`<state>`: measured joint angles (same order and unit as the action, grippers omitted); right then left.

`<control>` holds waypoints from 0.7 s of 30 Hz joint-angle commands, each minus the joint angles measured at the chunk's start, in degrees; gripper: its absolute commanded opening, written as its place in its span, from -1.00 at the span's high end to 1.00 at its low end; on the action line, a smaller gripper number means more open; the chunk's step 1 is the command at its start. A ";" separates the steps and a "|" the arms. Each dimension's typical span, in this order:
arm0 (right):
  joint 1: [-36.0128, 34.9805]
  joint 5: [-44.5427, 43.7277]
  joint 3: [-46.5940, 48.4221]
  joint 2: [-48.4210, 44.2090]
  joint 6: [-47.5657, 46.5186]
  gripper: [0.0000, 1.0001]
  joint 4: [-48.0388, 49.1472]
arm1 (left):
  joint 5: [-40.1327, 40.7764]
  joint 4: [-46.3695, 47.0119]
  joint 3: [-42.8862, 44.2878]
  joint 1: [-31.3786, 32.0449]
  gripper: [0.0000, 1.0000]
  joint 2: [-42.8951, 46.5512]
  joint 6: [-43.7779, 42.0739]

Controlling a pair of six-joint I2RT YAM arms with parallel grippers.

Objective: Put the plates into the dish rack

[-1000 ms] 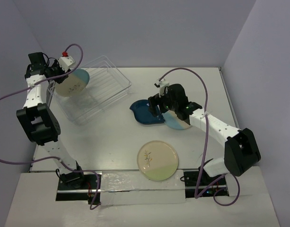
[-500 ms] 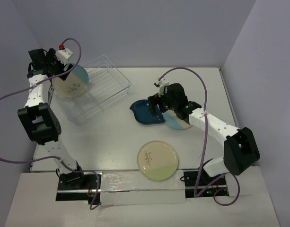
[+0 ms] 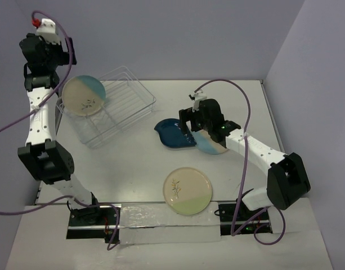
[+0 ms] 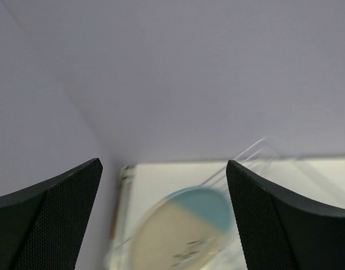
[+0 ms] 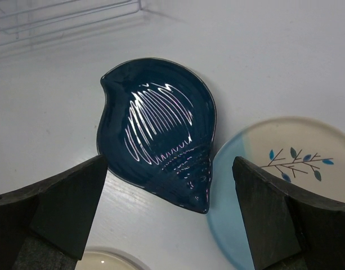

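Observation:
A round beige plate with a light-blue section (image 3: 84,95) (image 4: 186,230) stands tilted at the left end of the clear dish rack (image 3: 120,107) (image 4: 256,151). My left gripper (image 3: 58,55) (image 4: 162,164) hangs open well above it, holding nothing. On the table lie a dark-teal leaf-shaped plate (image 3: 173,135) (image 5: 155,129), a second beige and blue plate (image 3: 213,146) (image 5: 285,169) touching its right side, and a cream plate with a pale-green section (image 3: 187,190) (image 5: 104,262). My right gripper (image 3: 190,125) (image 5: 170,163) is open over the teal plate's narrow end.
The rack sits at the table's back left, close to the left wall (image 3: 14,101). The right arm's forearm (image 3: 251,147) covers part of the second beige plate. A corner of the rack (image 5: 59,22) shows at the top left of the right wrist view.
My left gripper opened, let go of the beige plate in the rack and rose up and back. The plate stays standing in the rack. The right gripper barely shifted.

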<state>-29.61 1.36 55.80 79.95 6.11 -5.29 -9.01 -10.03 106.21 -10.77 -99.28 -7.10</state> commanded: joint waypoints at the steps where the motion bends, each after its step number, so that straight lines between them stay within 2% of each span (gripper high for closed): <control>1: 0.60 -3.76 -1.47 -1.65 2.90 -0.99 1.96 | -0.09 -1.04 0.79 6.39 -0.99 10.82 19.18; 3: 1.16 -5.04 -2.79 -1.89 4.79 -0.99 1.94 | 0.64 -2.08 -1.34 9.72 -0.99 13.39 18.92; 4: 1.52 -5.13 -4.03 -2.29 5.65 -0.99 1.95 | 3.18 -3.63 -2.36 13.40 -0.99 14.12 19.41; 6: 2.75 -6.88 -5.54 -2.69 9.64 -0.99 1.95 | 4.06 -3.85 -3.95 16.80 -0.99 15.41 22.79; 10: 5.22 -8.98 -9.27 -5.36 15.93 -0.99 2.04 | 0.53 -1.15 -6.11 19.51 -0.99 15.31 32.58; 13: 7.90 -10.68 -12.89 -8.74 19.88 -0.99 1.87 | -3.18 4.02 -11.27 22.46 -0.99 14.82 36.94; 16: 13.26 -10.30 -16.53 -12.47 23.99 -0.99 1.30 | -3.49 0.49 -10.41 29.42 -0.99 9.90 31.48; 18: 17.85 -9.30 -19.33 -14.86 27.17 -0.99 1.25 | -2.16 -4.10 -4.53 35.46 -0.99 3.49 24.44; 21: 22.00 -8.58 -22.26 -16.99 30.38 -0.99 1.25 | -7.54 -10.32 3.13 40.78 -0.99 -4.62 15.32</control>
<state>-11.60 -6.83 36.36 65.94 29.61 -5.04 -10.04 -12.73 101.18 23.31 -97.24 18.68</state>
